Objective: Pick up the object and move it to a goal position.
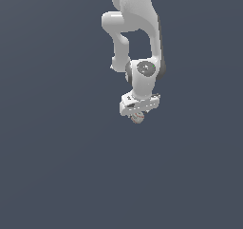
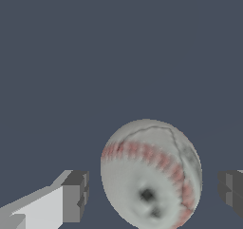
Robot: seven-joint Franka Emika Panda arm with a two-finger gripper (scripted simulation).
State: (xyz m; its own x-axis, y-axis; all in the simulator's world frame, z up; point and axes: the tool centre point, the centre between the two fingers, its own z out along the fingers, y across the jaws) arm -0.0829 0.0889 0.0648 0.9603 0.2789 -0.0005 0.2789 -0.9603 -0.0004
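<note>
The object (image 2: 151, 176) is a whitish ball with red stitching, like a baseball. In the wrist view it lies between my two dark fingertips (image 2: 76, 195), with a narrow gap showing on each side. My gripper (image 2: 153, 192) is open around it and does not touch it. In the exterior view the ball (image 1: 137, 118) shows just under the white gripper (image 1: 137, 114), which points down from the arm (image 1: 142, 76). Only the top edge of the ball is hidden there by the hand.
A plain dark grey-blue surface (image 1: 57, 166) fills both views. No other object, container or edge shows, and no goal marker is visible.
</note>
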